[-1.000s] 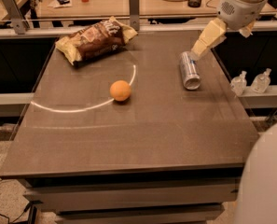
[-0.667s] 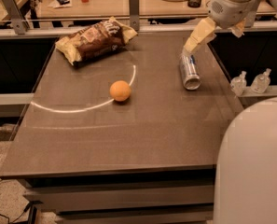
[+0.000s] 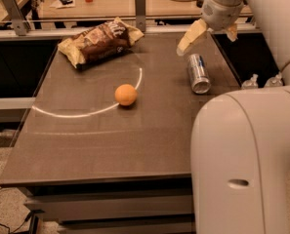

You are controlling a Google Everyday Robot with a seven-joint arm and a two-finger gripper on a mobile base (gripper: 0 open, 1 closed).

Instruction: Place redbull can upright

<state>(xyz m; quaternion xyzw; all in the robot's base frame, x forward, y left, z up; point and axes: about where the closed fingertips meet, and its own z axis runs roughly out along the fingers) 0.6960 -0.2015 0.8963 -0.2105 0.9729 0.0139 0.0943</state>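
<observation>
- One view shows it all. The redbull can [image 3: 198,73] lies on its side on the table [image 3: 110,145], not standing yet.
- The gripper [image 3: 207,42] hangs just above the can's far end. Its fingers [image 3: 192,35] are spread wide and hold nothing.
- The can is round, so I think a bump from one finger could make it roll. The table edge is near the can, on the side away from the orange [image 3: 126,94], so it could fall off.
- The can is shiny and may slip if it is pinched badly.
- If it is let go while tilted, it may tip over again.
- The orange sits well apart from the can. The chip bag [image 3: 98,42] lies farther off, past the orange.
- Nothing sits between the gripper and the can.
</observation>
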